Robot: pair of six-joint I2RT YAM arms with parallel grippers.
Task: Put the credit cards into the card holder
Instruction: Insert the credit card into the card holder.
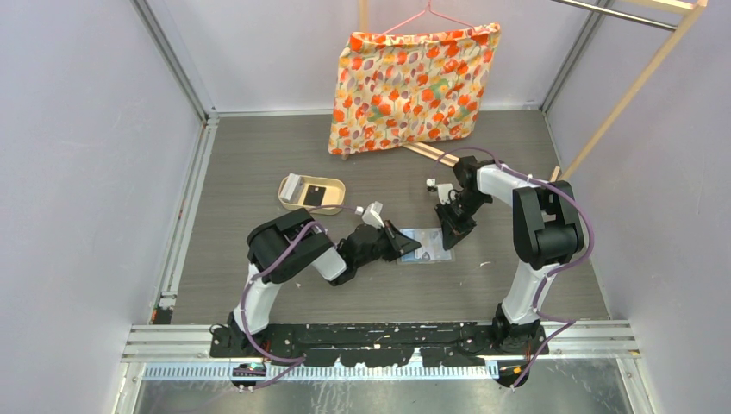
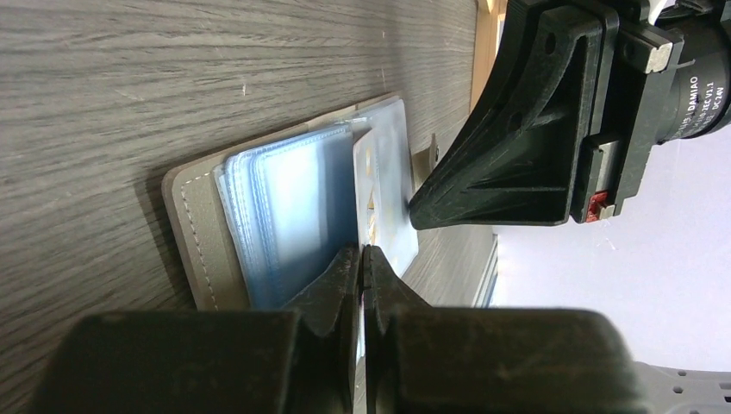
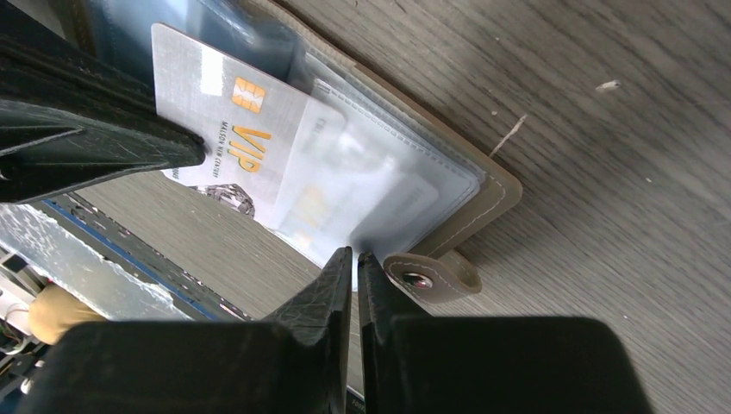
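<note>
The grey card holder (image 1: pixel 428 250) lies open on the worktop (image 1: pixel 259 155), near the middle, between the two grippers. The left gripper (image 2: pixel 362 263) is closed on a white VIP card (image 3: pixel 228 116); one end of this card overlaps the clear pockets. The right gripper (image 3: pixel 354 263) is closed on the edge of a clear pocket, just beside the snap tab (image 3: pixel 431 278). A black card (image 1: pixel 315 195) lies in the tan tray (image 1: pixel 340 191), far and left of the holder.
</note>
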